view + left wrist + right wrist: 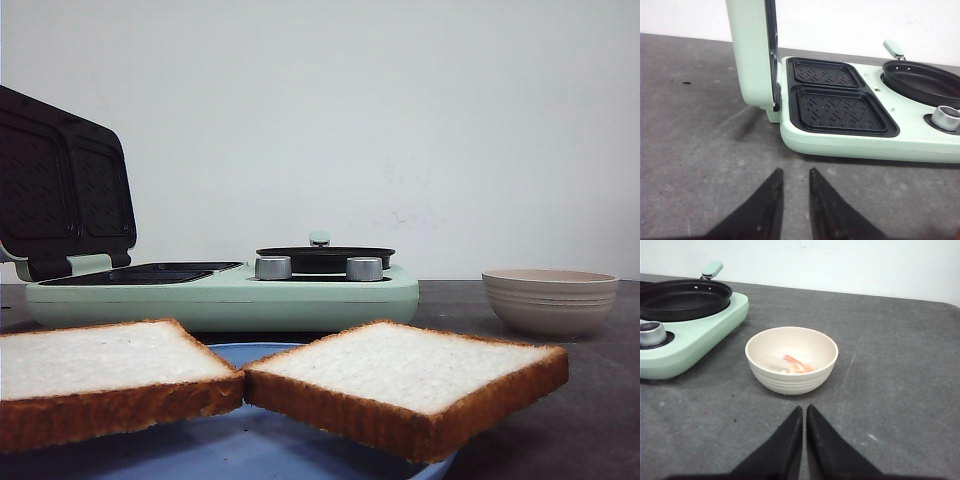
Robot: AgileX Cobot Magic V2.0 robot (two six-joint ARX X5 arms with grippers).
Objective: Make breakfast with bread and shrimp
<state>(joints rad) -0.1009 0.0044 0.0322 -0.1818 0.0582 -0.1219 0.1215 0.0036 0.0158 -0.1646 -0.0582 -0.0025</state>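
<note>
Two slices of bread [100, 360] [400, 365] lie side by side on a blue plate [230, 450] at the very front of the front view. Small pink-orange shrimp [797, 366] lie in the beige bowl [790, 382] [550, 300] at the right. My right gripper [804, 409] hovers just short of that bowl, shut with nothing in it. Over bare table before the mint sandwich maker [865, 145], my left gripper [795, 172] is open a little and empty. Neither gripper shows in the front view.
The sandwich maker [220, 295] stands mid-table with its lid [60, 190] raised upright, baring two dark ridged grill plates [840, 110]. A black pan [682, 297] sits on its right half, behind two silver knobs [272, 267]. A white wall backs the grey table.
</note>
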